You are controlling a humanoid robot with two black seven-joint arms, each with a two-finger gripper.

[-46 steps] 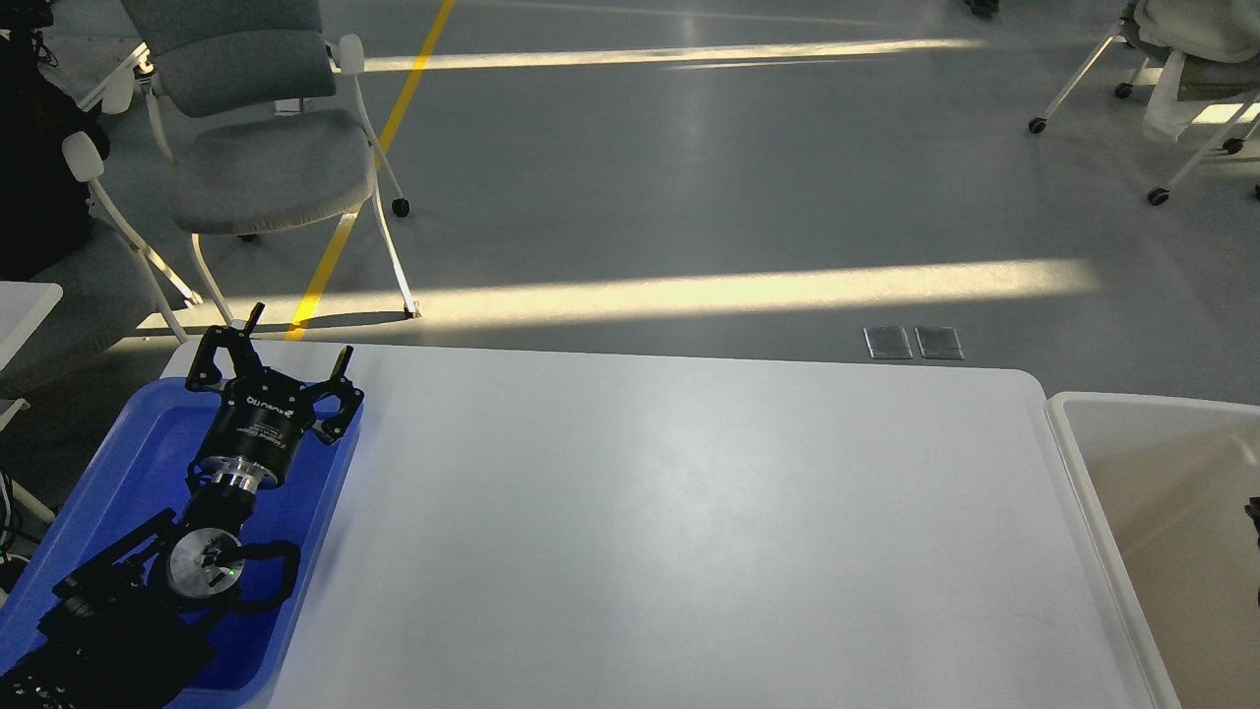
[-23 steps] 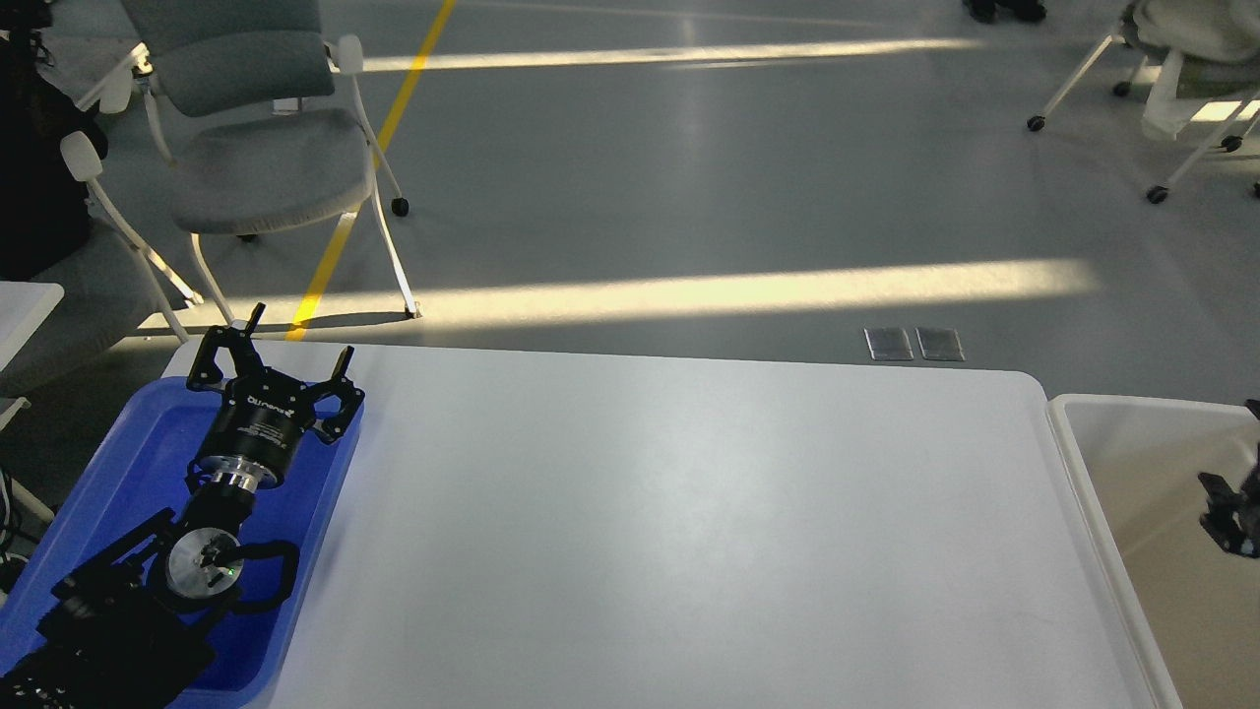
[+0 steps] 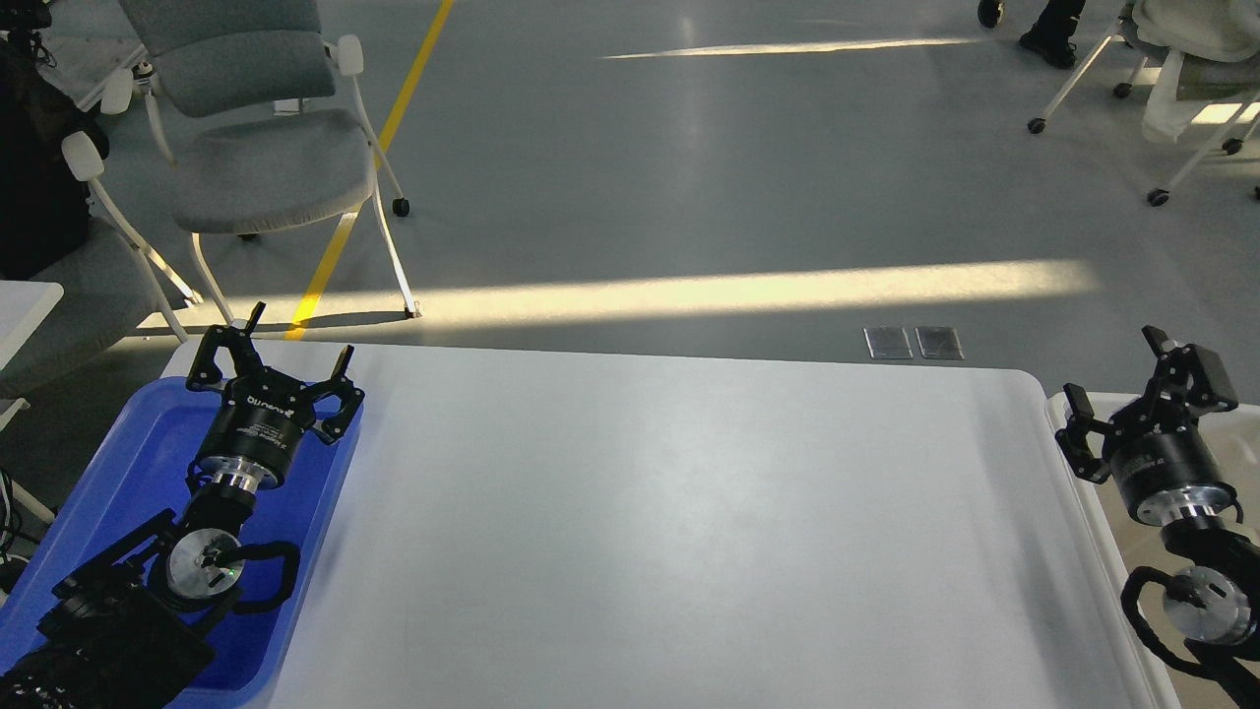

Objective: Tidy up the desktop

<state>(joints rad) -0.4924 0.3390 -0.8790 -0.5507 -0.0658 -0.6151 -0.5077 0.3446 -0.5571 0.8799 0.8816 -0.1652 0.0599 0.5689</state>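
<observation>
Two black arms flank the white desktop (image 3: pixel 669 532), which fills the middle of the view. Left gripper (image 3: pixel 298 338) hangs over a blue tray (image 3: pixel 118 463), fingers spread; right gripper (image 3: pixel 1114 367) (also spread) hangs over an off-white bin (image 3: pixel 1132 492).

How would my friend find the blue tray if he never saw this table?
Look at the big white desktop. At its left edge sits the blue tray, with the left gripper over it. The bin on the right edge is off-white, so only the tray is bright blue.
</observation>
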